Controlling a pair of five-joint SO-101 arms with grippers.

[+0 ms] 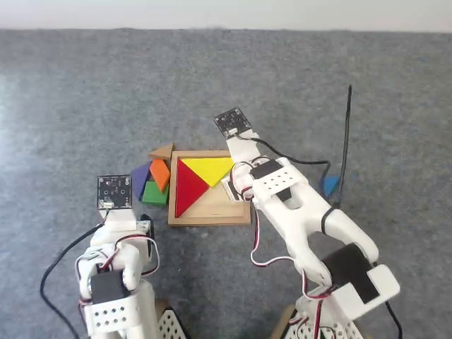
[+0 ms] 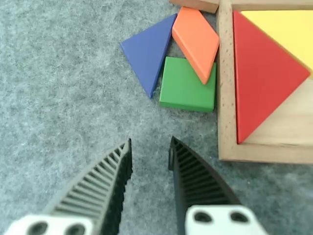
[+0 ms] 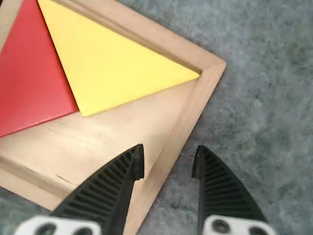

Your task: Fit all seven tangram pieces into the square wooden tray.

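Note:
The square wooden tray (image 1: 220, 203) holds a red triangle (image 1: 186, 188) and a yellow triangle (image 1: 209, 168). Left of the tray lie a purple-blue triangle (image 2: 146, 51), an orange parallelogram (image 2: 196, 40), a green square (image 2: 188, 90) and a wood-coloured piece (image 1: 162, 150). A small blue piece (image 1: 330, 185) sits right of the right arm. My left gripper (image 2: 150, 142) is open over bare carpet, short of the green square. My right gripper (image 3: 167, 149) is open, its fingers on either side of the tray rim (image 3: 195, 103) near the yellow triangle's tip (image 3: 112, 68).
Grey carpet covers the table. A thin black rod or cable (image 1: 346, 141) rises beside the blue piece on the right. The lower part of the tray floor (image 3: 98, 142) is bare wood. Open carpet lies beyond the tray and to the far left.

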